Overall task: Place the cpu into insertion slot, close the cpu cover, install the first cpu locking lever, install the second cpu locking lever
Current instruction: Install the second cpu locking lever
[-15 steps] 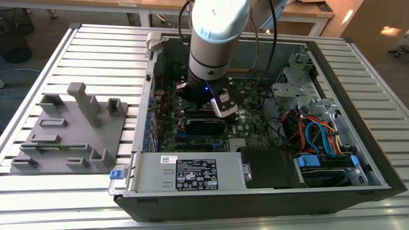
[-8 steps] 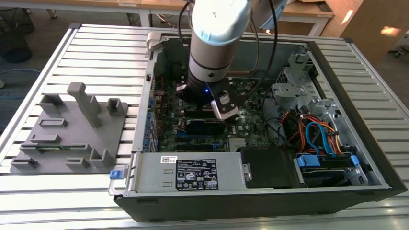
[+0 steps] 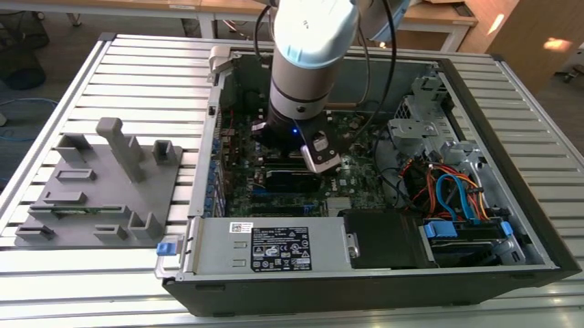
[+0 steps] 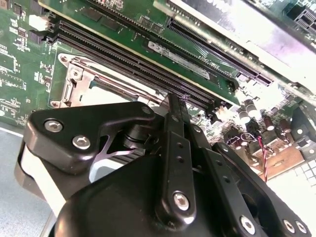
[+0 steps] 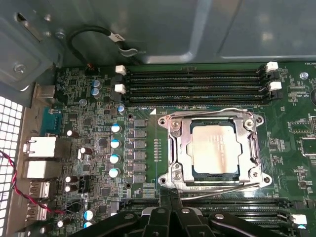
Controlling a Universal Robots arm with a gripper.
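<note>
Cpu [image 5: 216, 148] already sits in the insertion slot [image 5: 176, 150] with the cpu cover [image 5: 183, 129] down over it, so you are at the locking levers, thin wires along the socket's sides. Your end effector [image 5: 170, 197] looks clenched with nothing in it, tips at the socket's edge beside a lever [image 5: 217, 190]. Press that wire sideways under its hook, and don't scrape the memory slots [image 5: 197, 86].

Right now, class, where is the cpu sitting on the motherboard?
In the first wrist view the cpu lies in the insertion slot, framed by the closed cpu cover, between two banks of memory slots, with the gripper at the socket's edge.
</note>
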